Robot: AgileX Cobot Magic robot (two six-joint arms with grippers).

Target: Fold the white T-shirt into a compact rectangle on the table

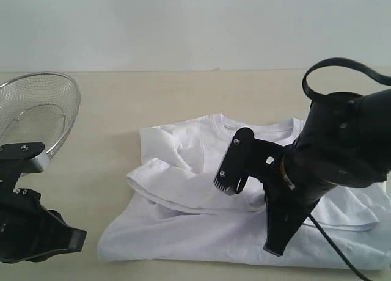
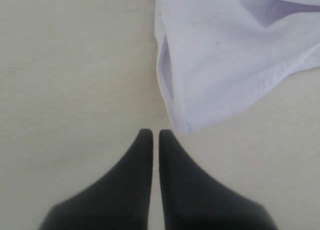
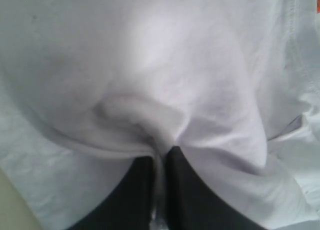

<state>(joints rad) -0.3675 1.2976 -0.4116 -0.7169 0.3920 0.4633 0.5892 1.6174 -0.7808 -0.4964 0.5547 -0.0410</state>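
The white T-shirt [image 1: 201,171] lies on the table [image 1: 183,91] with its collar toward the far side and one sleeve folded in over the chest. My right gripper [image 3: 160,155] is shut on a bunched fold of the shirt [image 3: 150,65]; in the exterior view the arm's dark tip [image 1: 274,249] comes down near the shirt's near edge, and the arm hides the right half of the cloth. My left gripper [image 2: 155,132] is shut and holds nothing. It hovers over bare table, with a corner of the shirt [image 2: 225,65] just beyond its tips. In the exterior view it sits low at the left [image 1: 76,238].
A round wire-mesh basket [image 1: 36,110] stands tilted at the far left, behind the left arm. A black cable [image 1: 333,244] trails from the right arm across the shirt's near right corner. A pale wall runs behind the table's far edge.
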